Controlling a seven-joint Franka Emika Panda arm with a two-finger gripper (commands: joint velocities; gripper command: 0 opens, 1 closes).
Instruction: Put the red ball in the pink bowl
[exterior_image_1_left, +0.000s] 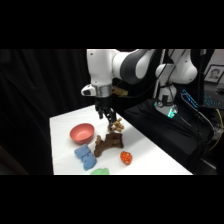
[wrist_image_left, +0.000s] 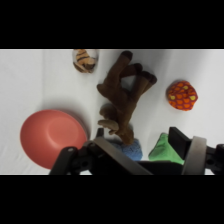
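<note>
Yellow-orange specks on red ball (wrist_image_left: 182, 95) were resolved best in wrist view. Ball was seen well apart from gripper (exterior_image_1_left: 107, 118), pink bowl (exterior_image_1_left: 82, 133) unfilled. Finger spread was fully open.

From beside the table (exterior_image_1_left: 150, 150) one camera looks across and down from some way off, while the wrist camera stares nearly straight down from close above, both catching the pink bowl (exterior_image_1_left: 82, 133) (wrist_image_left: 52, 137) and red ball (exterior_image_1_left: 126, 158) (wrist_image_left: 182, 95).
</note>
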